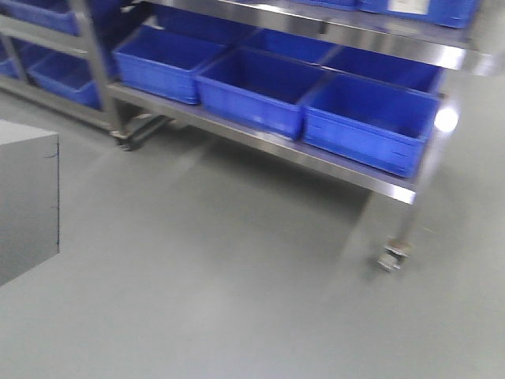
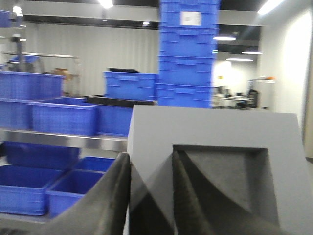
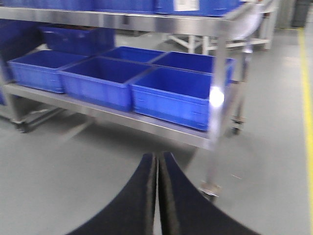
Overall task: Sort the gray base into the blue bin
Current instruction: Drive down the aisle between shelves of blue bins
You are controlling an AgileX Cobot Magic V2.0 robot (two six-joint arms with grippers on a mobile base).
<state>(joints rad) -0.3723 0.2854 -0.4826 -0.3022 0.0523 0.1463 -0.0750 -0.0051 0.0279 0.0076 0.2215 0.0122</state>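
Note:
The gray base (image 2: 210, 132) fills the left wrist view: a light gray block with a square recess in its face. My left gripper (image 2: 150, 156) is shut on its wall, one finger outside and one inside the recess. The block also shows at the left edge of the front view (image 1: 28, 197), held above the floor. Open blue bins (image 1: 260, 87) stand in a row on the lower shelf of a steel rack; they also show in the right wrist view (image 3: 171, 93). My right gripper (image 3: 157, 156) is shut and empty above the gray floor.
The steel rack (image 1: 268, 146) stands on castor wheels (image 1: 392, 257), with more blue crates on its upper shelves. A tall stack of blue crates (image 2: 188, 54) rises behind the block. A yellow floor line (image 3: 307, 98) runs at the far right.

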